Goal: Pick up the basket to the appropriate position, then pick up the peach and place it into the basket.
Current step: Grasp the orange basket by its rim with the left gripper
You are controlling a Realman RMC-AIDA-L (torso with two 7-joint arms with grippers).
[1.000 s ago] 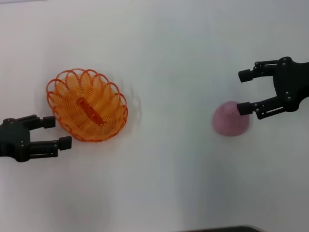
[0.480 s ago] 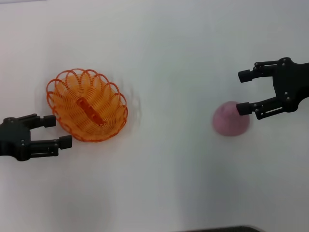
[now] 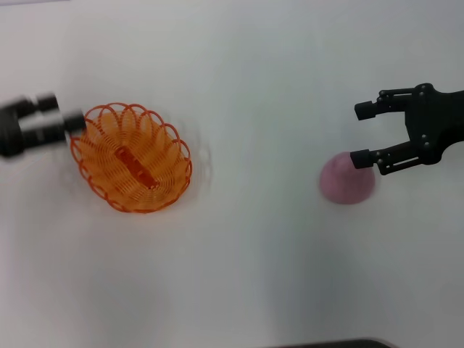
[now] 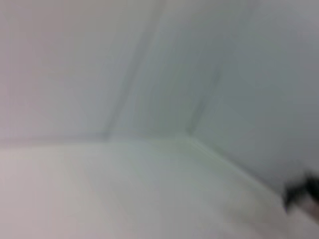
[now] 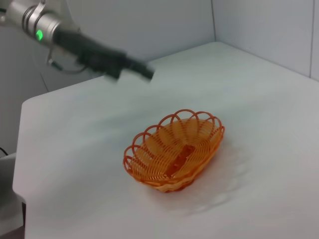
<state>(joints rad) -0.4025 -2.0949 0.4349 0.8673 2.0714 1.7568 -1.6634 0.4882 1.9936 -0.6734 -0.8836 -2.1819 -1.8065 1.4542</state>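
The orange wire basket [image 3: 168,171] lies on the white table at the left; it also shows in the right wrist view [image 5: 201,133], empty. The pink peach [image 3: 344,183] sits on the table at the right. My right gripper [image 3: 361,135] is open, its nearer finger over the peach's upper right edge, its other finger beyond the peach. My left gripper [image 3: 61,113] is blurred, open and empty, right at the basket's far left rim; whether it touches the rim I cannot tell. In the right wrist view the left gripper [image 5: 143,72] hangs above the table behind the basket.
The white table [image 3: 246,261] has a rounded corner and edge on its left side [image 5: 25,149]. Grey walls stand behind it [image 5: 259,25]. The left wrist view shows only a blurred wall and table surface, and a dark shape at the lower right edge.
My left gripper has swung quickly from the basket's near left side to its far left rim. The right gripper has shifted slightly towards the peach. Basket and peach have not moved.
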